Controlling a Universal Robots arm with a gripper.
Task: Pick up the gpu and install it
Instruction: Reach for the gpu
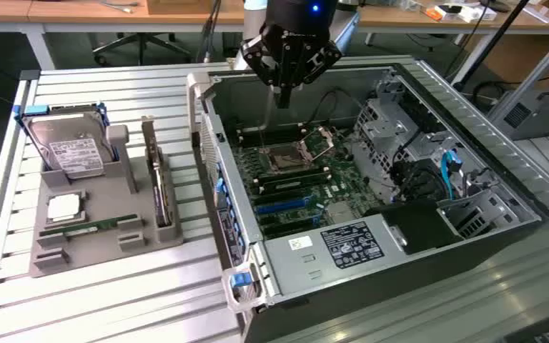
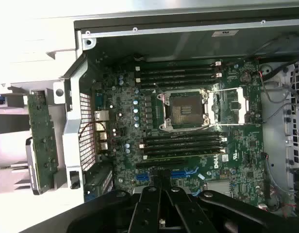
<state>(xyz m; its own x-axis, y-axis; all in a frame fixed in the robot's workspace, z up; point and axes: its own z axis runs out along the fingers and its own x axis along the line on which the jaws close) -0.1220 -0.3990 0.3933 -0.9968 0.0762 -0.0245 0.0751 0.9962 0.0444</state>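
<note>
The gpu (image 1: 157, 182) is a thin dark card with a metal bracket, standing on edge in a slot of the grey holder (image 1: 94, 246) on the exterior view's left. In the wrist view the gpu (image 2: 42, 136) shows as a narrow board outside the case wall. My gripper (image 1: 282, 103) hangs over the open computer case (image 1: 417, 250), above the middle of the motherboard and well apart from the gpu. Its fingers are shut together with nothing between them. In the wrist view my gripper (image 2: 162, 180) points at the expansion slots (image 2: 183, 172) below the CPU socket (image 2: 186, 109).
The holder also carries a silver hard drive (image 1: 69, 153), a CPU chip (image 1: 63, 207) and a green RAM stick (image 1: 88, 229). Drive cages and cables (image 1: 427, 171) fill the case's right side. Its raised left wall (image 1: 208, 150) stands between the holder and the motherboard.
</note>
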